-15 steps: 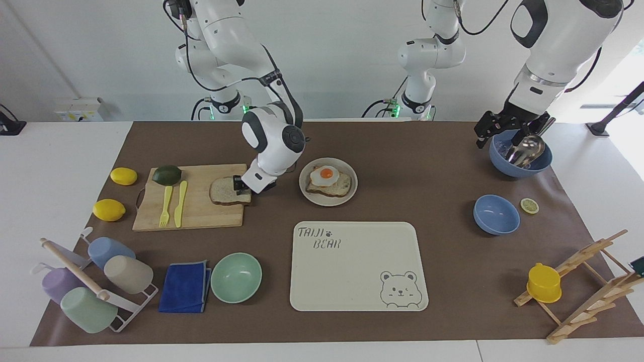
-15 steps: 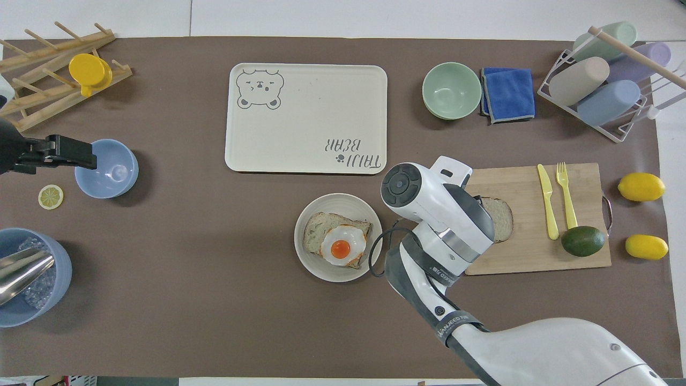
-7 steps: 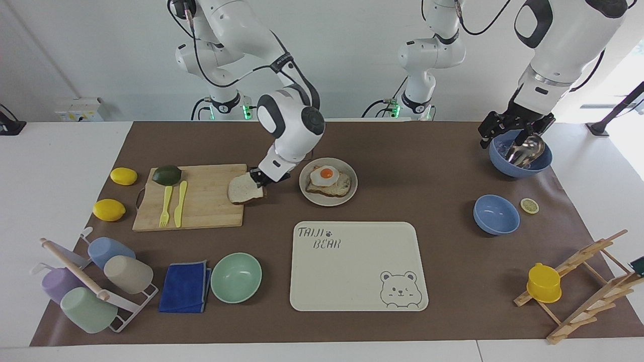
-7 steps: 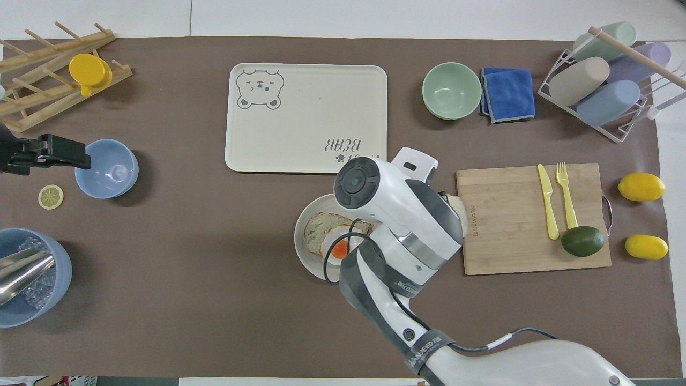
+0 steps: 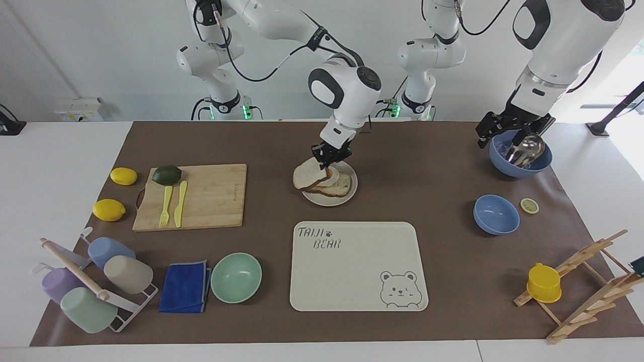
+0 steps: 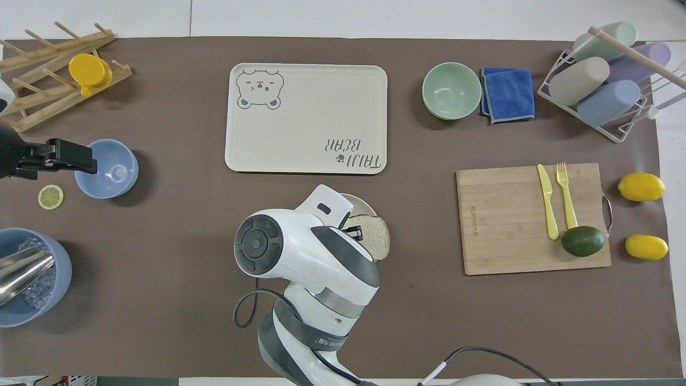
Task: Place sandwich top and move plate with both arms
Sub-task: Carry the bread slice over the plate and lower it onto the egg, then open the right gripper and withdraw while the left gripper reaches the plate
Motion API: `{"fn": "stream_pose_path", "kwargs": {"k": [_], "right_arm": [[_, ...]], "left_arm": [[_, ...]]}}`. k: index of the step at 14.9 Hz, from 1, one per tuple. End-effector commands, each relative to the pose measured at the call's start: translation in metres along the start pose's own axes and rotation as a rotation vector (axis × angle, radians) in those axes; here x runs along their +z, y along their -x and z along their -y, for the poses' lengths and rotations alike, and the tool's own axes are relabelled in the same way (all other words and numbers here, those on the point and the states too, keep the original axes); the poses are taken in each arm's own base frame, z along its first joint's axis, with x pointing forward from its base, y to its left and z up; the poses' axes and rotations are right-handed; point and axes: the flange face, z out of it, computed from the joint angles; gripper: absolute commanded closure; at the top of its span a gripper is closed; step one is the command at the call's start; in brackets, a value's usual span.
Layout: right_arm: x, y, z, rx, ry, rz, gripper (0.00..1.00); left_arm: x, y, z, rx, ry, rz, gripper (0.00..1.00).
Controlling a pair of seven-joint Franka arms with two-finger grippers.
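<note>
Bread slice (image 5: pixel 307 176) pinched tilted in right gripper (image 5: pixel 328 160) over plate (image 5: pixel 352 193): level it, centre on toast below, release; left gripper (image 5: pixel 508 131) waits

The fried egg is partly hidden beneath the tilted sandwich top (image 5: pixel 308 175).

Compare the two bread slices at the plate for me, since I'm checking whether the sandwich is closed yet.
The sandwich top is pale, tilted and held off the plate by the right gripper; the toasted slice is browner and lies flat on the plate. The sandwich top is plain; the toasted slice has the fried egg on it. Both are roughly square, crusted bread.
</note>
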Motion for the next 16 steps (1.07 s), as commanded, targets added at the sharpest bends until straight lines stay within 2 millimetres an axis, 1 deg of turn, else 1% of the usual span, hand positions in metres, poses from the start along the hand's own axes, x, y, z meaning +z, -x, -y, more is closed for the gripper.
{"fn": "stream_pose_path", "kwargs": {"k": [1, 3, 6, 7, 8, 9, 10, 11, 12, 13, 15, 16], "right_arm": [[0.005, -0.005, 0.008, 0.081, -0.077, -0.004, 1.00], [0.005, 0.001, 0.016, 0.093, -0.104, -0.007, 1.00], [0.004, -0.002, 0.017, 0.096, -0.124, -0.021, 0.99], [0.006, 0.000, 0.019, 0.092, -0.126, -0.022, 0.74], [0.010, 0.001, 0.018, 0.087, -0.121, -0.018, 0.39], [0.011, -0.001, 0.015, 0.087, -0.120, -0.016, 0.23], [0.010, -0.003, 0.013, 0.092, -0.121, -0.017, 0.00], [0.007, -0.004, 0.012, 0.091, -0.125, -0.024, 0.00], [0.002, -0.008, 0.006, 0.100, -0.130, -0.031, 0.00], [-0.003, -0.019, -0.010, 0.125, -0.137, -0.037, 0.00], [-0.026, -0.040, -0.060, 0.157, -0.151, -0.064, 0.00], [-0.040, -0.047, -0.091, 0.158, -0.152, -0.075, 0.00]], "left_arm": [[0.006, 0.017, -0.003, 0.002, 0.017, 0.014, 0.00], [0.013, 0.022, -0.005, 0.005, 0.017, 0.014, 0.00], [0.022, 0.029, -0.006, 0.008, 0.029, 0.021, 0.00], [0.022, 0.029, -0.007, 0.010, 0.030, 0.022, 0.00], [0.022, 0.030, -0.009, 0.013, 0.030, 0.023, 0.00], [0.022, 0.030, -0.012, 0.011, 0.052, 0.024, 0.00], [0.022, 0.030, -0.011, -0.002, 0.086, 0.025, 0.00], [0.023, 0.031, -0.012, -0.005, 0.089, 0.024, 0.00], [0.023, 0.031, -0.014, -0.001, 0.090, 0.017, 0.00], [0.024, 0.031, -0.015, -0.001, 0.090, 0.014, 0.00], [0.026, 0.033, -0.017, 0.001, 0.095, 0.014, 0.00], [0.030, 0.034, -0.024, 0.011, 0.104, 0.018, 0.00]]}}
